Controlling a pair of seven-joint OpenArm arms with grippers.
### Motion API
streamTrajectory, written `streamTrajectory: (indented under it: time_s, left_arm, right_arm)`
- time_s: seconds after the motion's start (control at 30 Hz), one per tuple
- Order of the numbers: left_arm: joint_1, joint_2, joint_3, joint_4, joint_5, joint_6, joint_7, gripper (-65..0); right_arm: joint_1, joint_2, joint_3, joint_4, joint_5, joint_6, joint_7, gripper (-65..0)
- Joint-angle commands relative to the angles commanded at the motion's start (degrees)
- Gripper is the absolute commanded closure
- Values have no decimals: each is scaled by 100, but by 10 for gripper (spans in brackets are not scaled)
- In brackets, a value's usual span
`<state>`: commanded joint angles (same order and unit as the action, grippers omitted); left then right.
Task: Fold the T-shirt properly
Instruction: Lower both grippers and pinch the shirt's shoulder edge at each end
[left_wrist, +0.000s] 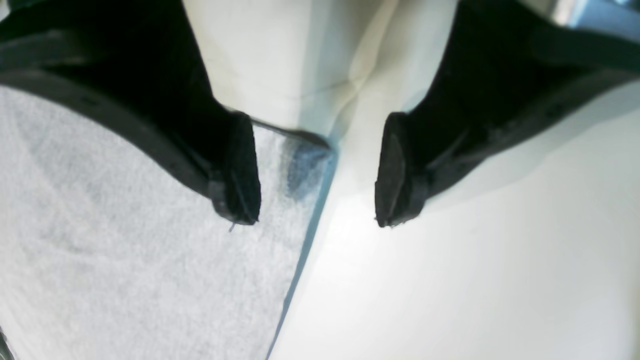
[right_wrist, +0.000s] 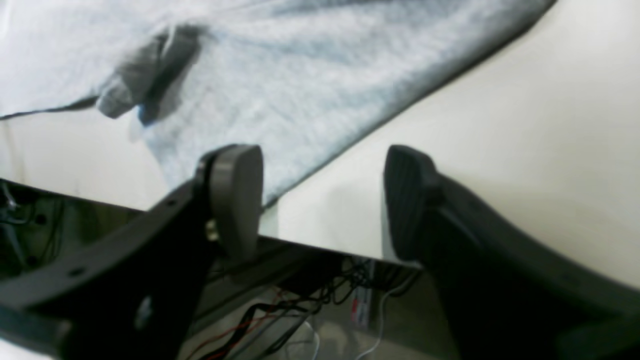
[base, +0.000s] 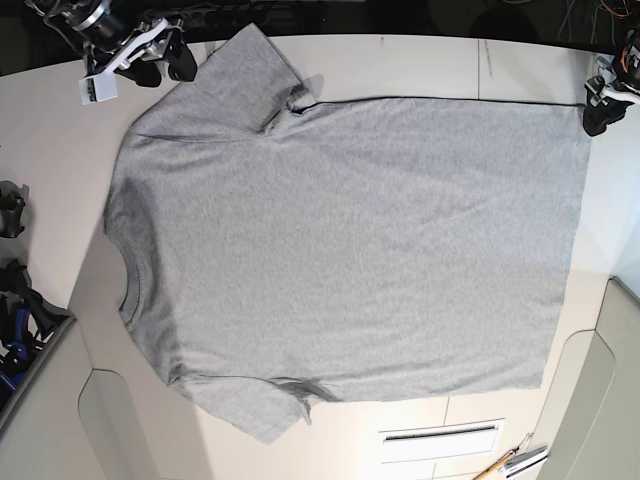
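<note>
While T-shirt (base: 340, 250) lies flat on table (base: 420, 65) | left gripper (left_wrist: 317, 172) wide, hem corner | right gripper (right_wrist: 322, 200) wide, sleeve

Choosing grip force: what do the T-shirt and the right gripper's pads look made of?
T-shirt: soft heathered knit, probably cotton, matte with a fuzzy flecked surface. Right gripper pads: dark, matte, smooth, likely rubber, though plastic is possible.

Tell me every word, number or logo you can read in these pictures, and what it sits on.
No text can be read in any view.
The large light-grey short-sleeved cotton T-shirt lies plain side up, no lettering showing.
The small white tag hanging by the right claw is too small to read.
A red-and-white label among the wires below the table edge is blurred.
</note>
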<state>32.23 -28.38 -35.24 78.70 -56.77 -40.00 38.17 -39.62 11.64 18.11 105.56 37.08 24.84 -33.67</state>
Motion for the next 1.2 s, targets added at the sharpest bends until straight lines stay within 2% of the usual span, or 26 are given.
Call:
streamTrajectory:
  time_s: [0.23, 0.47, 0.67, 0.77, 0.9, 1.13, 1.2]
  left_arm:
    - [0, -2, 0, 0, 2, 0, 2, -408]
    - [0, 0, 0, 0, -20, 0, 26, -408]
    - [2, 68, 11, 4, -98, 0, 173, -408]
    - [2, 92, 11, 4, -387, 0, 546, -408]
    - [9, 92, 11, 4, -474, 0, 695, -408]
    - [13, 92, 269, 4, -514, 0, 682, -408]
    - [13, 92, 321, 4, -516, 0, 542, -407]
  right_arm:
    - [254, -44, -457, -428, 0, 0, 13, -378]
    - [295, -295, -846, -444, -11, 2, 22, -378]
    - [308, -343, -848, -444, -37, 0, 46, -377]
    - [308, -343, -848, -444, -116, 2, 46, -377]
    - [308, -343, -848, -444, -111, 0, 63, -377]
    - [308, -343, -848, -444, -109, 2, 66, -377]
    - [308, -343, -848, -444, -109, 2, 63, -377]
